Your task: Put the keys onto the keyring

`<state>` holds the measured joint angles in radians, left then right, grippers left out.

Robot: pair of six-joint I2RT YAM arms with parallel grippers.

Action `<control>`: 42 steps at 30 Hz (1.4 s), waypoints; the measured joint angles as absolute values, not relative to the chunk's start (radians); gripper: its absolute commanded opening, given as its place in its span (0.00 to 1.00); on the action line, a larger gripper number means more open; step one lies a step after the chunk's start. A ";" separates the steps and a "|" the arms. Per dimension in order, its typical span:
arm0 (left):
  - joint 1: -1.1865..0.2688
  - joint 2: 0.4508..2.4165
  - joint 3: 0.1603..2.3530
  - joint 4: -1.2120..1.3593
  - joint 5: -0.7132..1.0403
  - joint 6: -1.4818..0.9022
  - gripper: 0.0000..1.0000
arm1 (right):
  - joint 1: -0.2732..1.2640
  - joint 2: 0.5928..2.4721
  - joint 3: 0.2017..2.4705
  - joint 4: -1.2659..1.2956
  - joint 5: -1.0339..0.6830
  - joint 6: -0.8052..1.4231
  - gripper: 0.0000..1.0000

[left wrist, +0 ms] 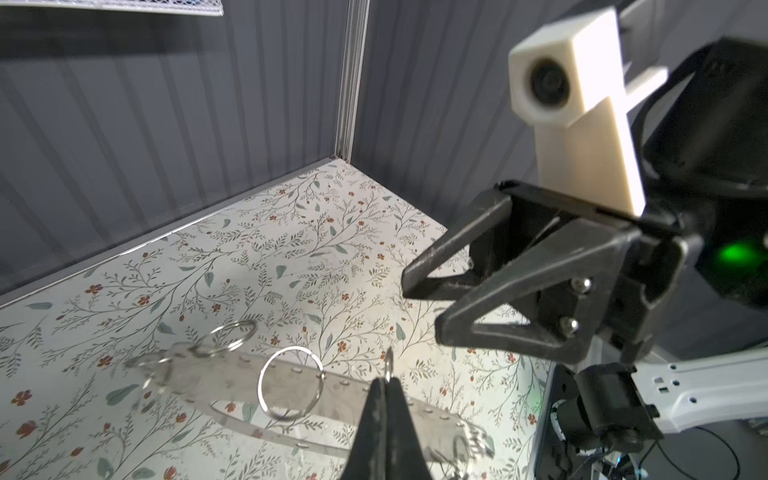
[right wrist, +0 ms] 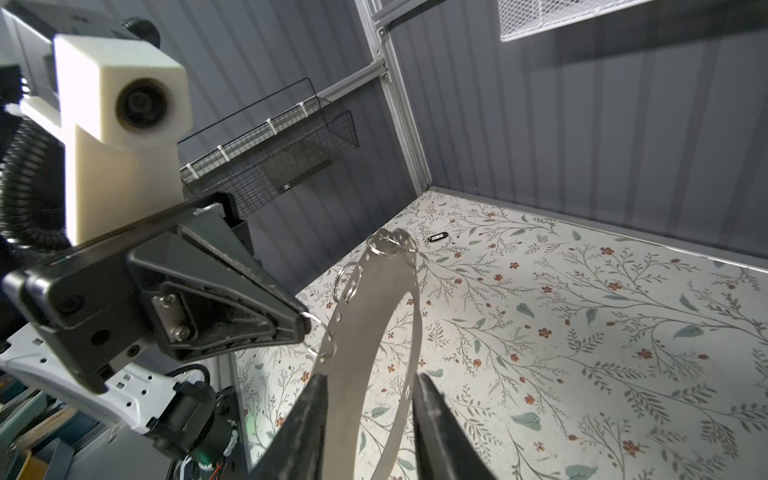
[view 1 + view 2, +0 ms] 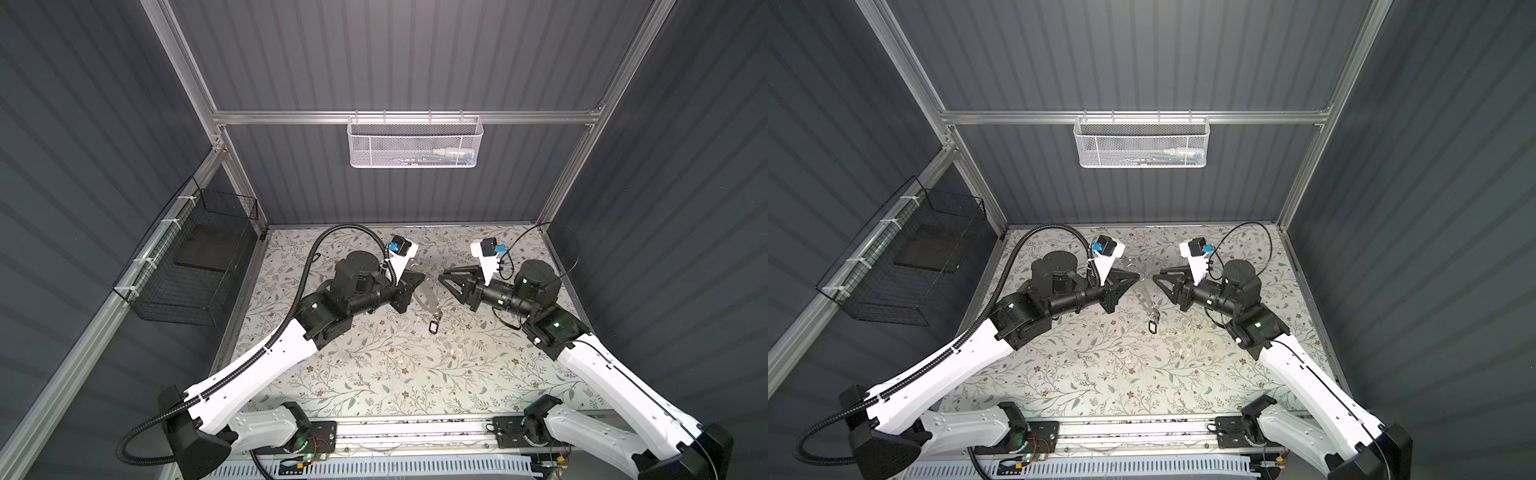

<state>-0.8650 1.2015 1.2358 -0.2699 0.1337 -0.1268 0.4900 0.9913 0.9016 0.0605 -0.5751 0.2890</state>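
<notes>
The keyring [image 3: 427,296] is a flat grey metal ring plate, held on edge between both arms at mid table in both top views [image 3: 1145,296]. My left gripper [image 1: 388,376] is shut on one small split ring [image 1: 389,360] at the plate's rim [image 2: 332,328]. One black key [image 3: 434,326] hangs from the plate's near end [image 3: 1152,326]. Another key [image 2: 437,237] lies on the table beyond the plate. My right gripper [image 2: 370,390] is open, its fingers [image 2: 313,403] standing short of the plate.
The table [image 3: 395,365] has a floral cover. A white mesh basket [image 3: 414,143] hangs on the back wall. A black wire basket [image 3: 195,266] hangs on the left wall. Both arms meet over mid table, their wrist cameras facing each other.
</notes>
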 measured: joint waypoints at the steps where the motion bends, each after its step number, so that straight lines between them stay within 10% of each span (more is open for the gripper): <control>1: -0.865 1.201 1.242 -0.289 0.133 -0.113 0.00 | 0.487 0.997 0.911 0.053 -0.589 0.282 0.34; 42: -0.864 1.237 1.290 -0.456 0.216 0.005 0.00 | 0.492 1.142 0.937 0.029 -0.878 0.202 0.28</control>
